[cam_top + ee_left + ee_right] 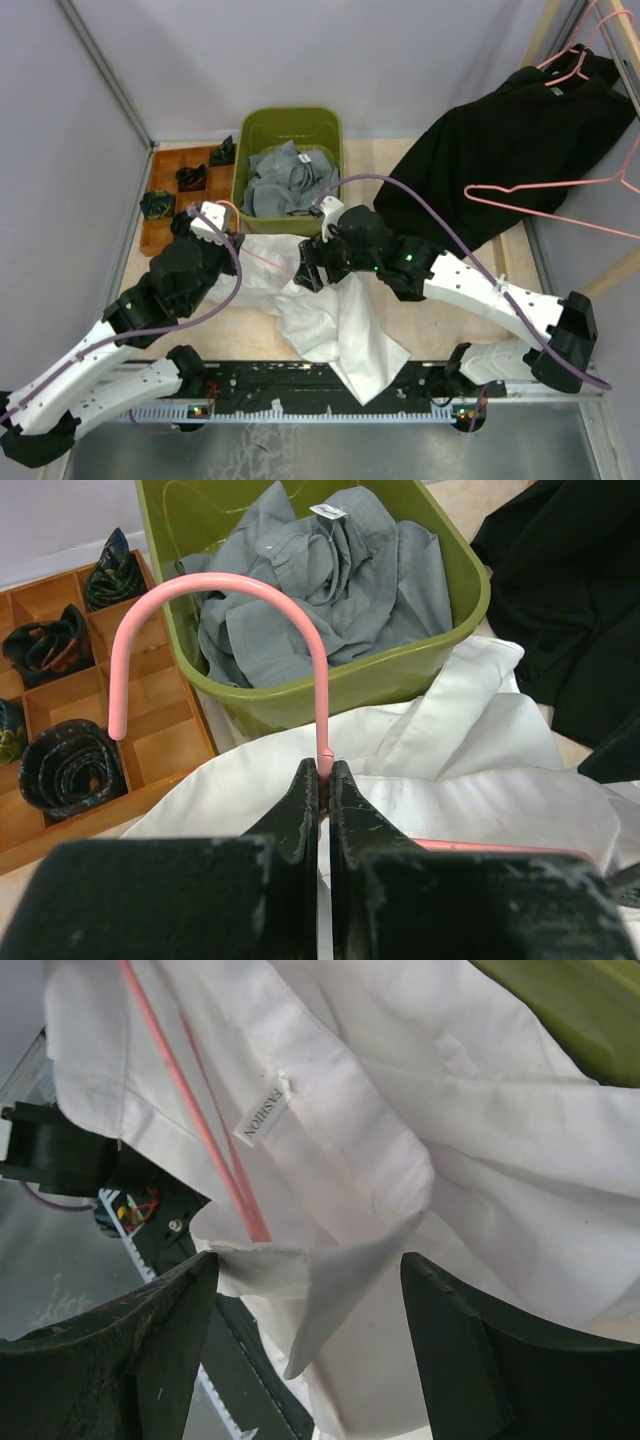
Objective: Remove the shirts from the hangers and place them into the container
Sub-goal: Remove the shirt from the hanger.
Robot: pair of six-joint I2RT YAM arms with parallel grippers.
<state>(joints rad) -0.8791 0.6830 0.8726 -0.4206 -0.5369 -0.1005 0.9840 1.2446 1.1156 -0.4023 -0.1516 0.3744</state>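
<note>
At the near edge of the table, between the two arms, the white shirt (340, 325) lies crumpled: thin, smooth woven cloth with a stiff collar and a sewn label, a pink wire running inside the neck. The right gripper (310, 1290) is at that collar with its jaws wide apart and a corner of it between them, not yet gripped. Just to the left, the left gripper (322, 780) is clamped tight on the straight neck of the hanger (320, 680), directly below its rounded hook. The step in hand is judged to be putting the white shirt onto this hanger. The next move calls for the right jaws to close on the collar and draw it over the wire while the left grip holds firm. Toward the far edge, at the centre, the container (290, 125), a rigid olive plastic tub, holds the bunched grey shirt (285, 185). The black shirt (510, 150) hangs at the far right corner.
</note>
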